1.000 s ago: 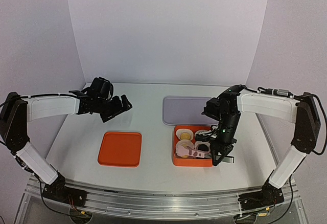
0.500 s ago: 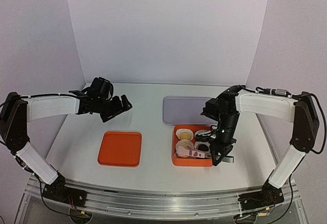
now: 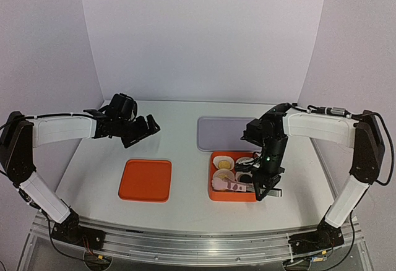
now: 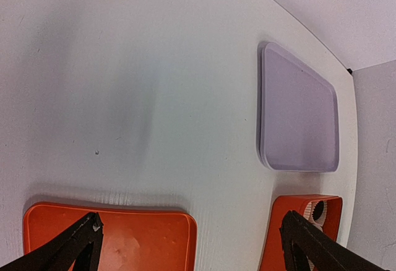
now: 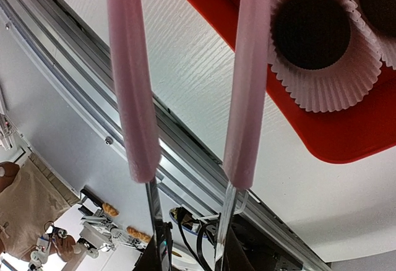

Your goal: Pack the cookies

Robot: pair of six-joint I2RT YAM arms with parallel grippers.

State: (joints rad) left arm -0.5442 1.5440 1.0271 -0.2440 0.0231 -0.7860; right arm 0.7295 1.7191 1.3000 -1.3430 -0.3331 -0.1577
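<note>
The right pincer (image 3: 258, 189) is clenched on the handle end of a pair of pink tongs (image 5: 247, 79) and hangs low over the near right corner of an orange box (image 3: 215, 195). The two arms of the tongs stand apart, with nothing between them. The cookies (image 5: 311, 30) lie inside the box, just ahead of this pincer, each one seated in a white fluted paper cup (image 5: 328, 88). From the wrist, two dark cookies are seen just beside the right arm of the tongs, one of them cut off by the edge of the view. From above, a yellow cookie (image 3: 223, 163) sits at the far left corner of the box, beyond the tips of the tongs. The left pincer (image 3: 145, 130) is released, its fingers spread wide and gripping nothing, and it hovers above the white table (image 4: 154, 85), well apart from the box. An orange lid (image 3: 146, 180) lies flat on the table, near and below this pincer. A lavender tray (image 4: 300, 119) lies ahead of it and to its right, just behind the box.
</note>
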